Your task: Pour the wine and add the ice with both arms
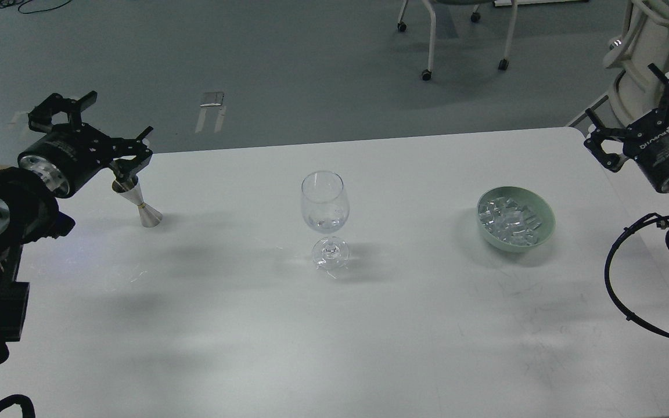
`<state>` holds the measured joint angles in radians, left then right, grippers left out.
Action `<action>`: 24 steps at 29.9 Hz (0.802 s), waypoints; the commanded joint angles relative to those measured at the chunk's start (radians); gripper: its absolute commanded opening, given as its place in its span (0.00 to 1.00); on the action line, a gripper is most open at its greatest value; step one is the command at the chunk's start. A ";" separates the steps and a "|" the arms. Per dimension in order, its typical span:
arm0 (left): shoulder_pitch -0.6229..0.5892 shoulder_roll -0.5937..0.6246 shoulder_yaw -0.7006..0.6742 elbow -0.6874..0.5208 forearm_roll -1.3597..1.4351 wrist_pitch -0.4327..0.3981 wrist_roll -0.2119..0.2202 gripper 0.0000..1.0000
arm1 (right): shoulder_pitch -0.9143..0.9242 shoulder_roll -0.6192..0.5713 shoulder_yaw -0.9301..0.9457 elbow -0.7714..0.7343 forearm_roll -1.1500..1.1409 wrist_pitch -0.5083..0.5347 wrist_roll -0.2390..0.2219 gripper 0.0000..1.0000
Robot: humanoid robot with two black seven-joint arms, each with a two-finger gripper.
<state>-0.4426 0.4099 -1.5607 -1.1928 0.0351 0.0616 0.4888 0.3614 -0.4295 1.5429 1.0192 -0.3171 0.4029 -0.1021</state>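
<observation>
A clear wine glass (324,203) stands upright at the middle of the white table (334,337). A little clear wine (324,223) lies at the bottom of its bowl. A pale green bowl (538,235) to the right holds a heap of clear ice cubes (507,219). A small metal jigger (139,202) stands upright at the far left. My left gripper (101,130) is open and empty, raised just above and to the left of the jigger. My right gripper (636,113) is open and empty, raised beyond the table's right edge, right of the bowl.
The table's far edge runs behind the glass, with grey floor beyond. Chair legs on castors (427,52) stand far back. A white rounded machine (654,40) stands at the back right, close behind my right gripper.
</observation>
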 commanded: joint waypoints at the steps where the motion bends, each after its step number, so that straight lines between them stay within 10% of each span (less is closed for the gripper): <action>1: -0.047 0.001 -0.001 0.007 0.000 0.064 0.000 1.00 | 0.010 -0.071 -0.049 0.009 -0.033 0.002 0.002 1.00; 13: -0.050 -0.039 0.133 -0.051 0.142 -0.072 -0.102 0.97 | 0.068 -0.095 -0.081 0.070 -0.227 -0.004 -0.001 1.00; 16: -0.056 -0.031 0.133 -0.050 0.285 -0.098 -0.180 0.97 | 0.097 -0.095 -0.125 0.075 -0.347 0.004 -0.001 1.00; 20: -0.051 -0.028 0.139 -0.040 0.523 -0.172 -0.399 0.97 | 0.151 -0.113 -0.190 0.074 -0.451 0.008 0.001 1.00; 24: -0.045 -0.033 0.194 -0.040 0.582 -0.175 -0.453 0.98 | 0.224 -0.143 -0.286 0.084 -0.542 0.008 0.001 1.00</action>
<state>-0.4944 0.3776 -1.4079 -1.2343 0.5691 -0.1078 0.0782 0.5319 -0.5507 1.3252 1.0941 -0.7910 0.4109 -0.1019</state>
